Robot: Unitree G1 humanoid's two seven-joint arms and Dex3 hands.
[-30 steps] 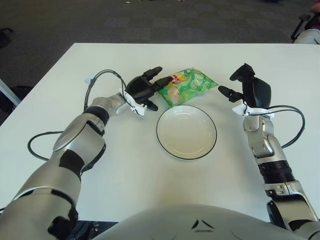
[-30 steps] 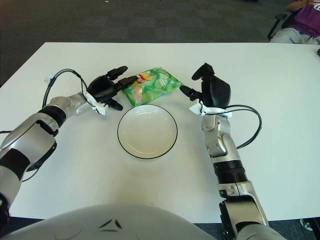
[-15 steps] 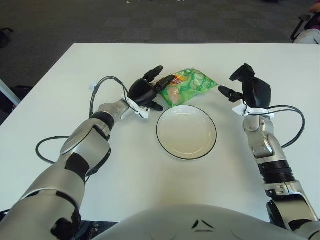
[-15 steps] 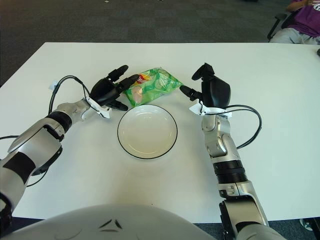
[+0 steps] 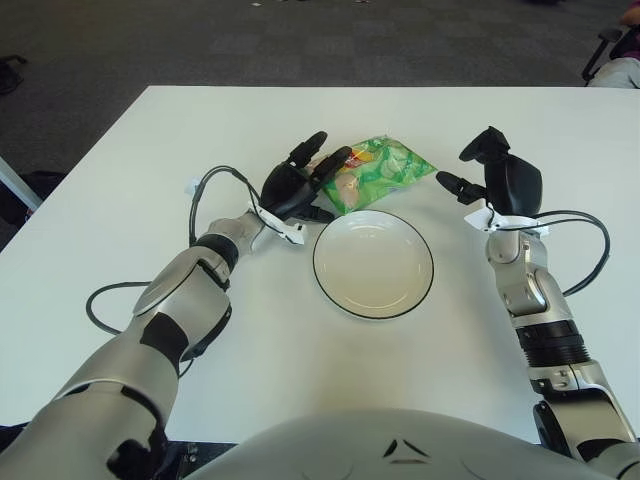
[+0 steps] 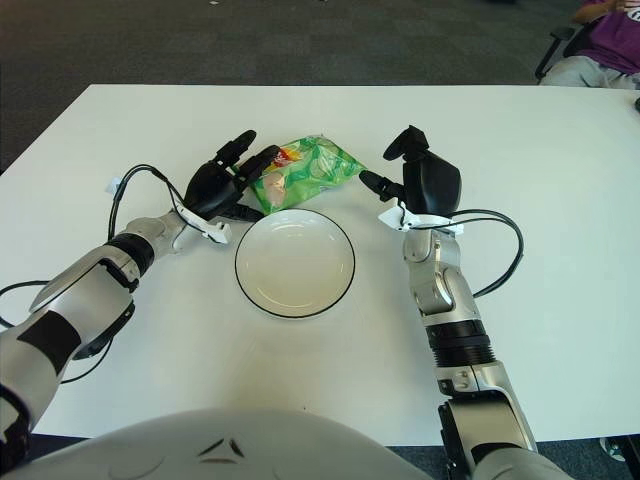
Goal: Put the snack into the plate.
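Since one second ago your left hand has travelled right, staying open beside the crinkled green plastic snack bag; snack, plate and right hand are where they were.

Left eye view: the snack bag lies flat on the white rectangular table, just behind the rim of the round white plate with a thin dark edge. Bag and plate look close to touching at the plate's far rim, but you cannot tell contact from here. Your left hand sits at the bag's left end. Its black fingers are spread, the upper ones reaching over the bag's near-left corner, the lower one pointing at the gap between bag and plate. Nothing is gripped: the bag is undeformed and still on the table. Your right hand shows to the right of both bag and plate, a fingertip close to the bag's right tip, fingers loosely splayed and empty. A dark cable loops on the table beside your left forearm.

Right eye view: same layout. The bag sits behind the plate, nothing in the plate. Left hand fingers overlap the bag's left edge, wide and not clamped. Right hand is raised beside the bag's right end, clear of it.
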